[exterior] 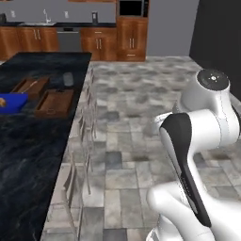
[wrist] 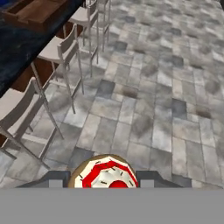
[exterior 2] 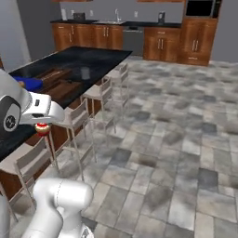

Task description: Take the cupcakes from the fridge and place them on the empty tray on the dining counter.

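My gripper (wrist: pixel 105 180) is shut on one cupcake (wrist: pixel 106 171); its red-and-white top sits between the two dark fingertips (wrist: pixel 56 179). In the right base view the cupcake (exterior 2: pixel 42 128) hangs under the hand, above the stools beside the dining counter (exterior 2: pixel 79 58). Two dark-brown trays lie on the dining counter (exterior: pixel 28 155): a nearer tray (exterior: pixel 55 103) that looks bare inside, and a farther one (exterior: pixel 30 86) with a pale streak in it. The nearer tray (wrist: pixel 35 13) shows at the hand view's top left, well ahead of the gripper. The fridge is out of view.
A blue tray (exterior: pixel 12 103) holding a brown bun lies left of the wooden trays, and a grey cup (exterior: pixel 68 79) stands behind them. Metal stools (exterior 2: pixel 100 90) line the counter's side. Tiled floor (exterior 2: pixel 176 139) spreads to the right; wooden cabinets (exterior: pixel 99 43) stand at the back.
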